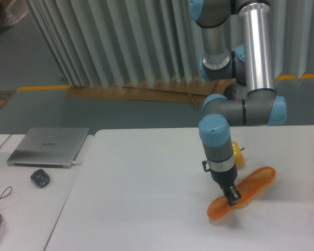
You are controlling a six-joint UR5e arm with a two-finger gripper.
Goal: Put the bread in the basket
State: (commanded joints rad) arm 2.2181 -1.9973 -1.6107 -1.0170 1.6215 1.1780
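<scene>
The bread (248, 188), a long glossy orange loaf, sits slanted at the right of the white table (146, 198), its near end low at the left and its far end up to the right. My gripper (233, 198) points down at the loaf's middle with its dark fingers closed across it. The loaf's near end seems slightly raised off the table, with a shadow beneath it. The basket is out of view.
A small yellow pepper (235, 153) rests just behind the gripper's wrist. A closed laptop (49, 146) and a dark mouse (40, 178) sit on the neighbouring table at the left, with cables near its edge.
</scene>
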